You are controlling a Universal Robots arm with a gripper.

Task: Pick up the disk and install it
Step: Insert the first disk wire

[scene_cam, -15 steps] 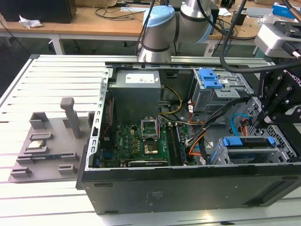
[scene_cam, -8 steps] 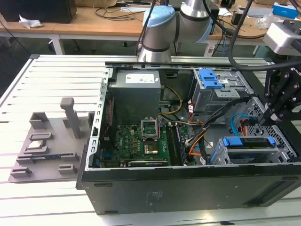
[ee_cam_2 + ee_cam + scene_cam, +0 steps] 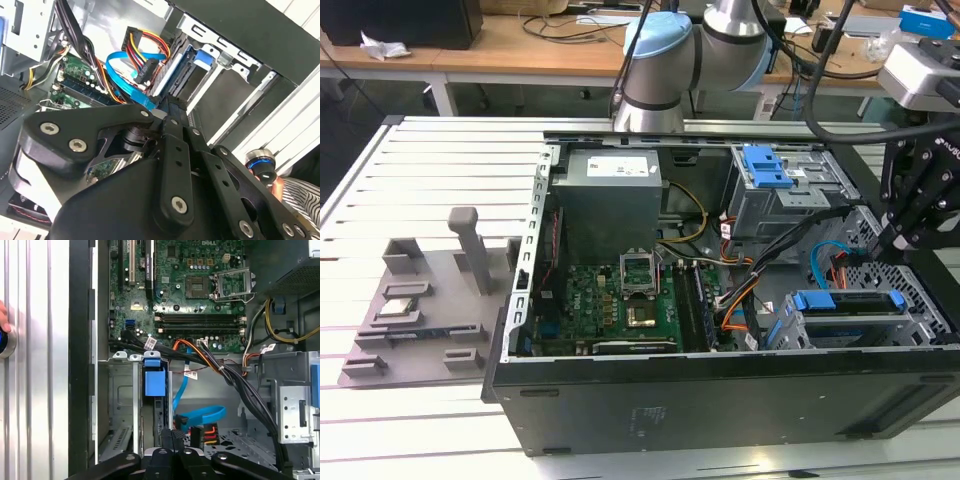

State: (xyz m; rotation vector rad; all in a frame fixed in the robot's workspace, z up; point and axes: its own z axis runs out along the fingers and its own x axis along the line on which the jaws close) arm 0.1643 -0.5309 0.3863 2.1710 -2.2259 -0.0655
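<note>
Blue-railed disk (image 3: 847,303) in cage (image 3: 117,405), hand (image 3: 277,186) nearby

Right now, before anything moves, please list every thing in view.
computer case: one, black, open, on the slatted table
motherboard: one, green, inside the case
power supply: one, grey, beside the motherboard
disk: one, blue-railed, in the lower drive cage
latch: one, blue, atop the upper drive cage
data cable: one, blue, near the disk
parts fixture: one, grey, on the table
knob: one, blue-ringed, outside the case
person's hand: one, at the knob
robot arm: one, grey-blue, behind the case
gripper: one, black, shut, at the disk's slot
</note>
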